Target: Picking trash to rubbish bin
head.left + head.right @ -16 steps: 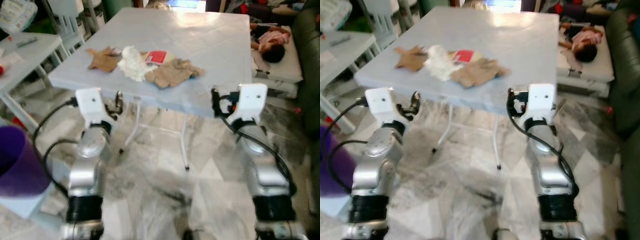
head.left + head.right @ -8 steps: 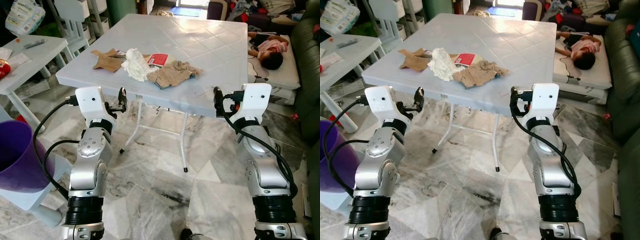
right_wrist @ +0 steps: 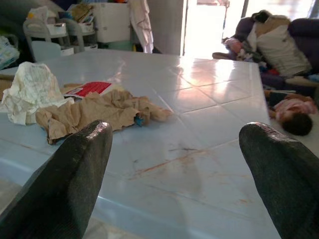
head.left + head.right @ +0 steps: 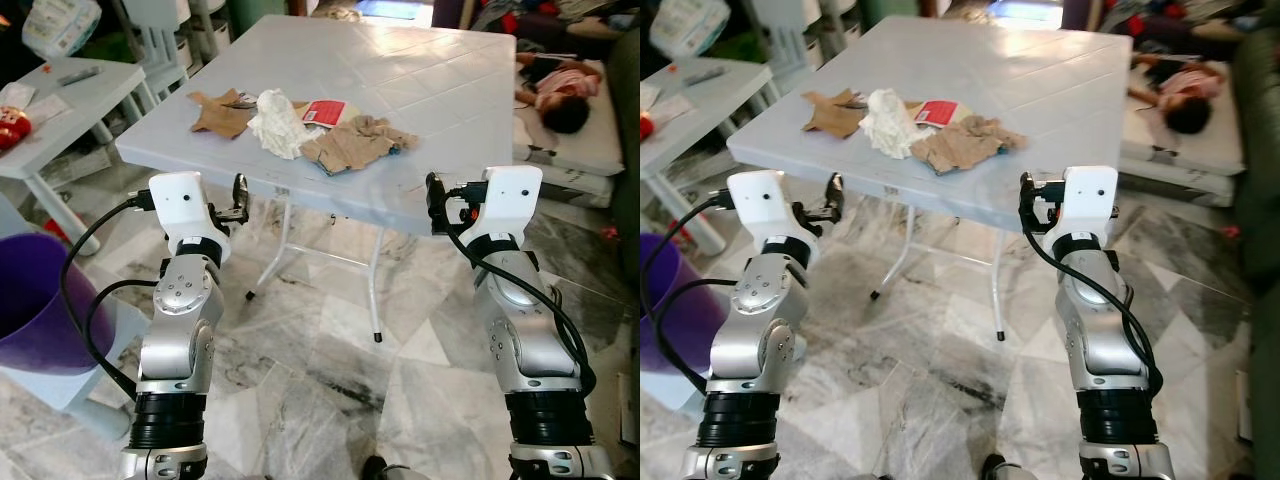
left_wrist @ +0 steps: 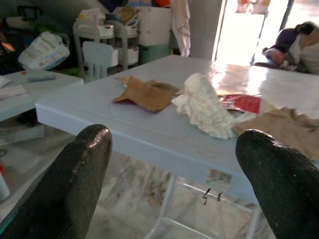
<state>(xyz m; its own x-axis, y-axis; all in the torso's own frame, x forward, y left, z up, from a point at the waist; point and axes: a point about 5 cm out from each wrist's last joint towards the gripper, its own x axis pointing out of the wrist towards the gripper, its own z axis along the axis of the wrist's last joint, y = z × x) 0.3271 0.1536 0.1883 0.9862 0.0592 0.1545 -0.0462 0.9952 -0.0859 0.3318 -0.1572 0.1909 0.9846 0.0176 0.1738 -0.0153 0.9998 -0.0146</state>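
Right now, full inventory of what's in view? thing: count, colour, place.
table: 1, pale blue-white, straight ahead of the robot
crumpled brown paper: 1, tan, near edge of the table, rightmost of the trash
crumpled white paper: 1, white, beside the brown paper on its left
red packet: 1, red, behind the white paper
flat brown paper: 1, tan, leftmost of the trash
rubbish bin: 1, purple, on a pale stool to the robot's left
side table: 1, white, far left
person: 1, lying on a mattress, far right
left gripper: 1, black fingers, open, just in front of the table edge
right gripper: 1, black fingers, open, at the table's near edge
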